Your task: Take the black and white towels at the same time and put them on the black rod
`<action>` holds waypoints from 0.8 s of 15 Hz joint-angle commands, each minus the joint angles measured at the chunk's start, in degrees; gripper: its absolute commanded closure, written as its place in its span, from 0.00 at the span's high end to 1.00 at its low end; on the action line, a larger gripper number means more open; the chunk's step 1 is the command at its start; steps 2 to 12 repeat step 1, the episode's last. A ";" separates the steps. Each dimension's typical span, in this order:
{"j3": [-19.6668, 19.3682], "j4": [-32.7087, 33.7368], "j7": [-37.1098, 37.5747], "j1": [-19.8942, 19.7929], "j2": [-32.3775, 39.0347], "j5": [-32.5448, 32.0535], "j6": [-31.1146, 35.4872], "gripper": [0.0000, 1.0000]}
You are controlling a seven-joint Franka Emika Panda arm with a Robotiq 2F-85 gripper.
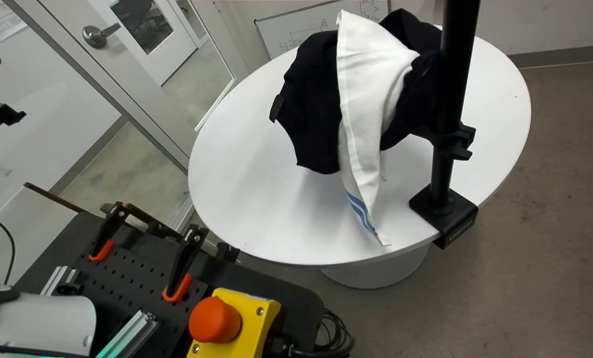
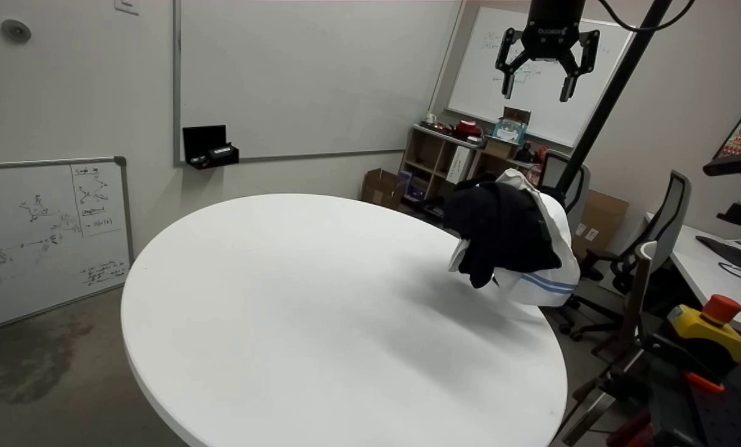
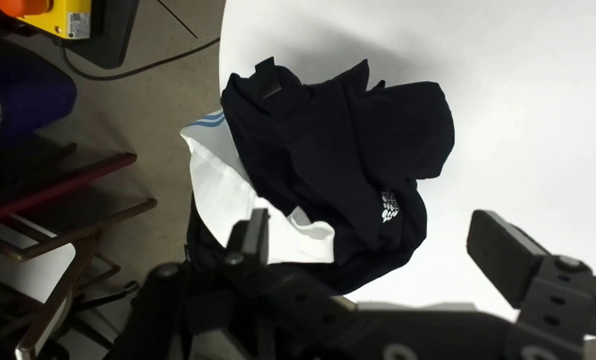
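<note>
The black towel (image 1: pixel 316 104) and the white towel (image 1: pixel 368 99) with blue stripes hang together in a bunch beside the upright pole, above the table. They also show in an exterior view as a black towel (image 2: pixel 500 223) and a white towel (image 2: pixel 556 230), with shadows on the table below. In the wrist view the black towel (image 3: pixel 327 145) lies over much of the white towel (image 3: pixel 218 185). The black rod is almost wholly hidden under the cloth; a short stub (image 1: pixel 422 132) shows by the pole clamp. My gripper (image 2: pixel 536 94) is open and empty, above the towels; it also shows in the wrist view (image 3: pixel 375 245).
The upright black pole (image 1: pixel 455 74) stands on a clamp base (image 1: pixel 443 209) at the edge of the round white table (image 1: pixel 256 199). A yellow box with an orange button (image 1: pixel 236 323) sits on the robot's stand. Chairs (image 2: pixel 650 230) and shelves (image 2: pixel 435 152) stand beyond the table.
</note>
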 commanded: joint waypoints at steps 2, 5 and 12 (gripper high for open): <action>0.21 0.11 -0.06 -0.22 0.02 0.00 -0.12 1.00; 0.21 0.11 -0.06 -0.22 0.02 0.00 -0.12 1.00; 0.21 0.11 -0.06 -0.22 0.02 0.00 -0.12 1.00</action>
